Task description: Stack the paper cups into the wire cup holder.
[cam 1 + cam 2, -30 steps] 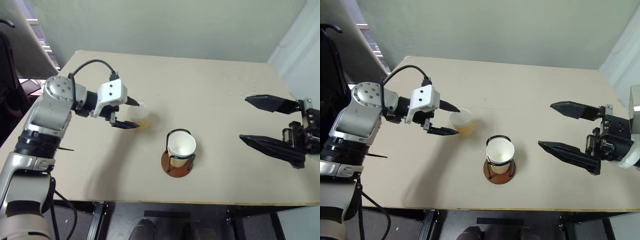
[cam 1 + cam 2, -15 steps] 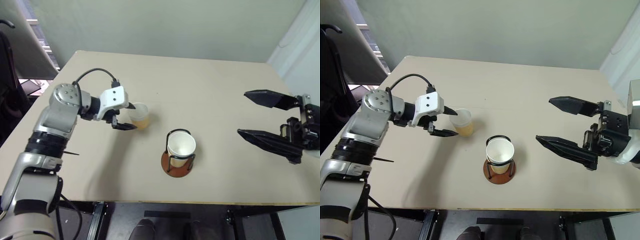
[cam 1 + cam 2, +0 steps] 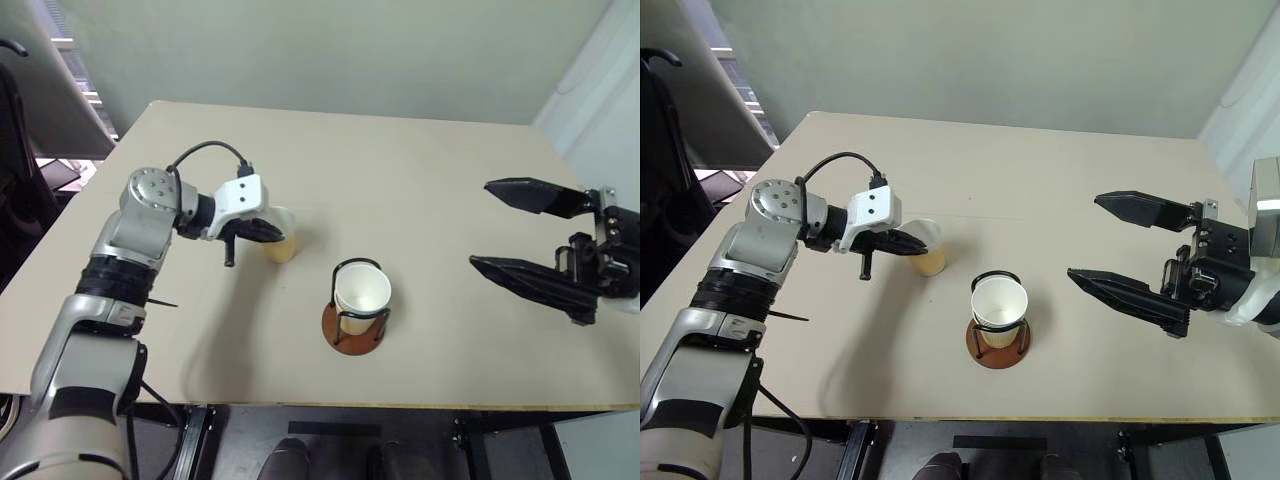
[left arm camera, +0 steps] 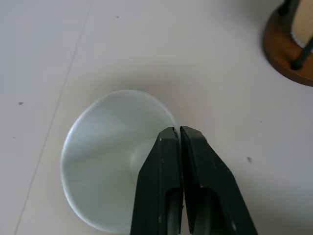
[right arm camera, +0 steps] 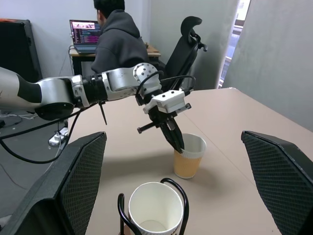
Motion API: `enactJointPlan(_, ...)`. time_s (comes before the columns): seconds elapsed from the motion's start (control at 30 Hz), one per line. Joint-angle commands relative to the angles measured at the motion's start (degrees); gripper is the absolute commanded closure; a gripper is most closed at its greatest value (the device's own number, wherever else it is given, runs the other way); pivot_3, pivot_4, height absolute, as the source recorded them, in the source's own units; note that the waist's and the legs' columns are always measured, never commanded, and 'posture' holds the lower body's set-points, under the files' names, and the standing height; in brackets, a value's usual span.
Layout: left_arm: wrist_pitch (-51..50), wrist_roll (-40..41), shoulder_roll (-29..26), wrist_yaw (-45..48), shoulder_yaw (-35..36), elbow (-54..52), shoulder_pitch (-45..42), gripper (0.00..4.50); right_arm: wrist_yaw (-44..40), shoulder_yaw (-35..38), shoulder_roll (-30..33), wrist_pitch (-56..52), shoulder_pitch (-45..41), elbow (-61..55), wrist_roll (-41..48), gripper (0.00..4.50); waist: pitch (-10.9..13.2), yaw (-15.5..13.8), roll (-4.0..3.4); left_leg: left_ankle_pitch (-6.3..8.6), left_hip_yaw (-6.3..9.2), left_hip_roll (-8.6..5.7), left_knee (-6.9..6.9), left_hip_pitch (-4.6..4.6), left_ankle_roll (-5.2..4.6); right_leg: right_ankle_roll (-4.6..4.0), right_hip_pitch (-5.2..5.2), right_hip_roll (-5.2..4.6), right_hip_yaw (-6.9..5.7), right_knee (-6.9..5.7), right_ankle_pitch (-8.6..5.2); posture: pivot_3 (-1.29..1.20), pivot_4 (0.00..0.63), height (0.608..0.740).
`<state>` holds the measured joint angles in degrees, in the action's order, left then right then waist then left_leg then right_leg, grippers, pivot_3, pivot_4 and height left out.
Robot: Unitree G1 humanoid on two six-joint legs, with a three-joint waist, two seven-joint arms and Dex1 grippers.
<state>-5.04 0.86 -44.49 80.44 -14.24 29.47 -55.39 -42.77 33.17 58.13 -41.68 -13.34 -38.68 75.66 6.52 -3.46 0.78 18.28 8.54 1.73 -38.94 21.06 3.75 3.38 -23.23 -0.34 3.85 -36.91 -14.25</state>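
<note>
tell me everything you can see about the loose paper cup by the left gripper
The loose paper cup stands upright on the table, apart from the wire cup holder. It is tapered, yellow-tan outside, white inside and at the rim, and empty. The left gripper is shut on its rim, one finger inside and one outside.

This looks like an office or robotics lab. Behind the plain beige surface, a person in a dark hoodie sits at a desk with an open laptop. A black office chair stands nearby, beside bare pale walls.
</note>
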Motion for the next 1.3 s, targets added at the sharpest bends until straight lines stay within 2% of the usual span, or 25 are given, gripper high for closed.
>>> enactJointPlan(0.03,-0.12,0.69,-1.09,0.82,1.68,-2.05,0.03,4.46,0.12,1.35,0.81,1.23,-0.39,-0.11,-0.27,0.0,0.0,0.0,0.0,0.0,0.0,0.0,0.0,0.0,0.0,0.0,0.0,0.0,0.0,0.0,0.0,0.0,0.15,0.74)
enactJointPlan(0.23,-1.12,3.07,-1.27,1.38,3.88,-3.66,-1.7,4.46,-0.34,0.67,0.94,1.37,-1.06,0.63,-1.01,0.0,0.0,0.03,0.0,0.0,0.01,0.01,0.0,-0.01,0.0,0.01,-0.01,-0.01,0.02,-0.01,0.0,0.0,0.15,0.74)
enactJointPlan(0.47,-16.19,21.1,-0.02,9.81,8.88,-23.9,-6.47,4.46,-1.09,1.53,1.75,1.14,-0.77,1.21,-1.15,0.0,0.02,-0.24,0.04,0.01,0.04,-0.05,-0.03,0.14,-0.03,0.04,-0.04,0.0,-0.01,0.06,0.01,0.0,0.15,0.74)
enactJointPlan(0.6,-19.73,28.56,-0.29,12.06,7.85,-32.4,-6.55,4.46,-0.87,1.54,1.7,1.2,-0.73,1.06,-1.13,0.0,-0.01,-0.02,-0.01,0.06,-0.25,-0.05,0.03,-0.05,-0.1,0.09,0.01,-0.01,0.2,0.04,-0.02,0.0,0.15,0.74)
enactJointPlan(0.73,-18.42,32.9,-2.14,12.06,3.69,-36.57,-7.22,4.46,-0.69,1.76,1.68,1.18,-0.48,0.86,-1.21,0.0,0.0,0.06,-0.01,0.06,-0.34,0.03,0.01,-0.13,-0.1,0.11,-0.04,0.01,0.44,-0.04,-0.02,0.0,0.15,0.74)
enactJointPlan(0.87,-15.44,30.16,-2.1,12.06,-0.72,-35.96,-6.95,4.46,-0.12,2.14,1.6,1.15,-0.15,0.32,-1.05,0.0,0.0,0.01,-0.01,0.1,-0.22,-0.01,-0.05,-0.17,-0.19,0.25,-0.01,0.01,0.68,-0.04,0.06,0.0,0.15,0.74)
enactJointPlan(1.13,-14.15,28.0,0.0,12.06,-4.21,-36.53,-5.99,4.46,0.51,3.44,1.84,0.91,1.09,-0.52,-0.66,0.0,0.0,0.03,-0.01,0.18,-0.16,-0.03,-0.11,-0.14,-0.32,0.35,-0.05,0.0,0.85,0.05,0.11,0.0,0.15,0.74)
enactJointPlan(1.3,-11.86,24.59,-0.52,12.06,-5.45,-35.21,-5.79,4.46,0.61,3.9,2.11,0.72,1.45,-0.66,-0.53,0.0,0.0,0.05,-0.01,0.18,-0.17,-0.03,-0.11,-0.14,-0.33,0.36,-0.06,0.0,0.87,0.06,0.12,0.0,0.15,0.74)
